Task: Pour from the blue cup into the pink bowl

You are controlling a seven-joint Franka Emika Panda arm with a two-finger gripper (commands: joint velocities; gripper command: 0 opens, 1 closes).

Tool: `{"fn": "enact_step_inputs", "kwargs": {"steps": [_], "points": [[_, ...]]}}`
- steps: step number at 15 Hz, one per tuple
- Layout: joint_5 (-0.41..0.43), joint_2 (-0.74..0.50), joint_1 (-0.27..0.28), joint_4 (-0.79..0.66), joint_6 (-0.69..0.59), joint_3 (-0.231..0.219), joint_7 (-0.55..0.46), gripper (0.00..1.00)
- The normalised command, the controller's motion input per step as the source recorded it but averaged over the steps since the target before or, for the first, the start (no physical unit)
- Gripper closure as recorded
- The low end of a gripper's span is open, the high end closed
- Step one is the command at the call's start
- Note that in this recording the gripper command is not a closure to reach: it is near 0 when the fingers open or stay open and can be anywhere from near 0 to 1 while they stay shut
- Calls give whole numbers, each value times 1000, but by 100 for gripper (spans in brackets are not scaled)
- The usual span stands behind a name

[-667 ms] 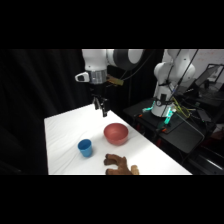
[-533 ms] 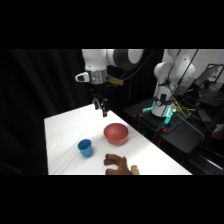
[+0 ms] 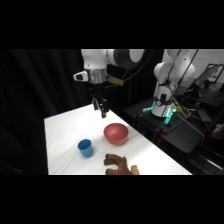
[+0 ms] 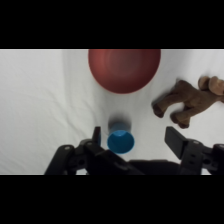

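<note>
On the white table (image 3: 60, 145), bare of any readable writing, the pink bowl (image 3: 116, 133) sits far right of the blue cup (image 3: 85, 148), a brown lumpy toy (image 3: 119, 164) lies nearest, and the gripper (image 3: 102, 107) hangs above, fingers (image 4: 175, 141) spread wide, holding nothing.

The pincer (image 4: 132, 137) stands with its two fingers wide apart, holding nothing. The blue cup (image 4: 120, 141) sits upright on the white worktop (image 4: 40, 100) between the fingers, closer to the left finger (image 4: 96, 136) than to the right one. Beyond the cup lies the pink bowl (image 4: 124, 70), cut by the upper edge. A brown lumpy object (image 4: 187, 100) lies above the right finger, beside the bowl.
</note>
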Motion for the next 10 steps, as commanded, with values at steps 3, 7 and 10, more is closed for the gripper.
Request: {"fn": "enact_step_inputs", "kwargs": {"steps": [3,7,10], "points": [[22,383,87,486,142,74,186,0],[-150,566,118,524,333,-7,370,0],[-205,432,175,364,263,-114,393,0]]}}
